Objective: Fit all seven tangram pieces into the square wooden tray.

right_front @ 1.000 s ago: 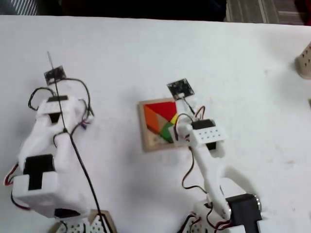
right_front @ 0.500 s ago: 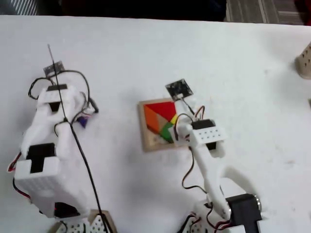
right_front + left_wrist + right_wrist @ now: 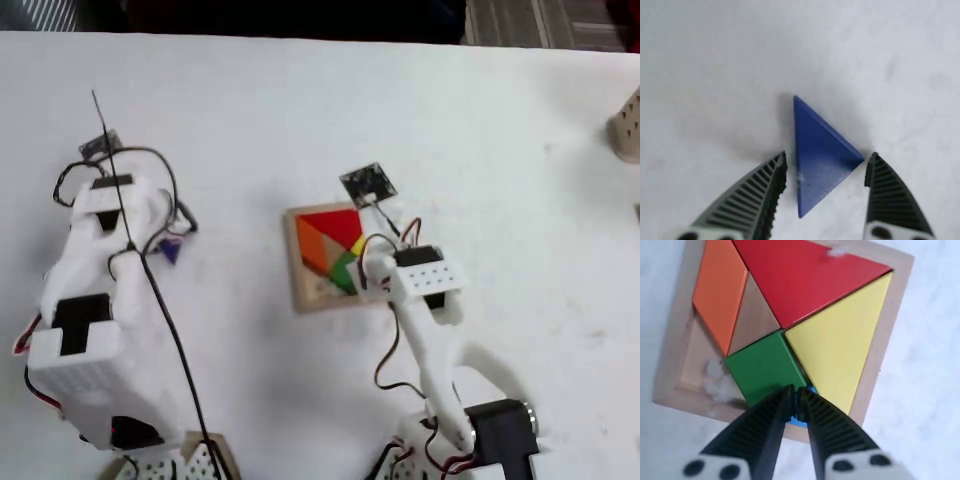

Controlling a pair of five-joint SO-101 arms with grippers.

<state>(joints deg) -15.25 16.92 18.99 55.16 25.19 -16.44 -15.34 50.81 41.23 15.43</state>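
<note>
Blue triangle within parted left claw

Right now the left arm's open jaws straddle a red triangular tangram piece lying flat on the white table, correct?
No, the triangular tangram piece is blue, not red. The left wrist view shows it flat on the white table between the open jaws.

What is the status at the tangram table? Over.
Left claw open, astride blue triangle on table. Right claw shut on pale blue piece at tray edge. Tray part filled; right claw crowds it.
</note>
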